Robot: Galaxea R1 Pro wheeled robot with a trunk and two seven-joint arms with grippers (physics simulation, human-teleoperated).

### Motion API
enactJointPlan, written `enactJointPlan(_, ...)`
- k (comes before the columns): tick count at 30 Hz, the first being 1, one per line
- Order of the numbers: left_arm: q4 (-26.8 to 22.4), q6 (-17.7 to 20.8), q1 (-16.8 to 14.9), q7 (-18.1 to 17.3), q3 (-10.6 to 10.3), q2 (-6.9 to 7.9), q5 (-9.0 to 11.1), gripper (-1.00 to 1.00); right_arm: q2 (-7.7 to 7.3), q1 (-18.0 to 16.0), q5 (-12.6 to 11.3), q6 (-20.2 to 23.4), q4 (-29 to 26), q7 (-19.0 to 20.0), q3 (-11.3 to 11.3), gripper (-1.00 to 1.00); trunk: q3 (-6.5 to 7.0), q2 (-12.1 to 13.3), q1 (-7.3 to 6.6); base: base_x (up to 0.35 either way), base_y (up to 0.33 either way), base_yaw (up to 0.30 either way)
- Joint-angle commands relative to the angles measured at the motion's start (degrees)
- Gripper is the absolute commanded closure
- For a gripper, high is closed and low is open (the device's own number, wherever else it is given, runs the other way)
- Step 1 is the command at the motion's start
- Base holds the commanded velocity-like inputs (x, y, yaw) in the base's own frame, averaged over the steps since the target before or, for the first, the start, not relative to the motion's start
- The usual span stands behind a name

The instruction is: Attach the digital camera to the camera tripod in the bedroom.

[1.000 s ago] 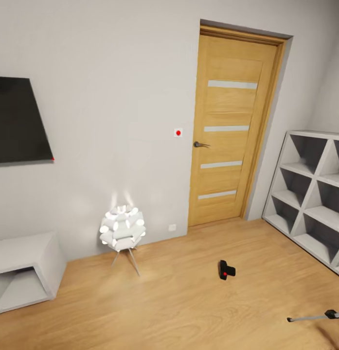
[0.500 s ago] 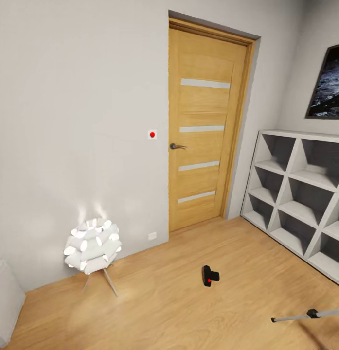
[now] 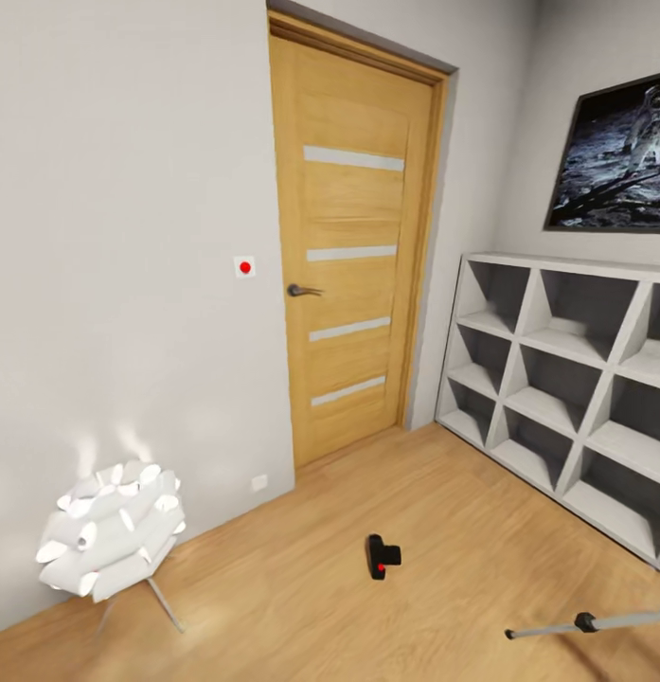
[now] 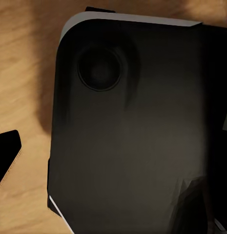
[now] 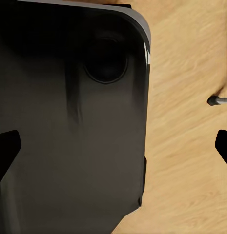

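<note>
Camera: I see the camera [image 3: 383, 556] on the floor [image 3: 301, 597], lower centre.
Tripod: one tripod leg [image 3: 595, 622], lower right.
Grippers: state I cannot tell.

No readable text, labels, brands, numbers or signs on anything here.

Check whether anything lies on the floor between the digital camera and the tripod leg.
Nothing visible does: bare wood floor separates the digital camera from the tripod leg lying at the view's lower right.
</note>
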Motion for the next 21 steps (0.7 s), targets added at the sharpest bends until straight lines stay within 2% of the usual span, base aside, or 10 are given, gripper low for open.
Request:
enactJointPlan(1, 0.03, -0.17, -0.02, 0.02, 0.04, -0.01, 0.46, -1.0, -0.03, -0.01, 0.05, -0.16, 0.01, 0.05, 0.03, -1.0, -0.04, -0.02, 0.03, 0.323, 0.0, -0.04)
enactJointPlan(21, 0.03, -0.17, -0.02, 0.02, -0.01, -0.01, 0.46, -1.0, -0.14, -0.01, 0.05, -0.15, 0.01, 0.17, 0.03, -1.0, -0.04, -0.02, 0.03, 0.323, 0.0, -0.005)
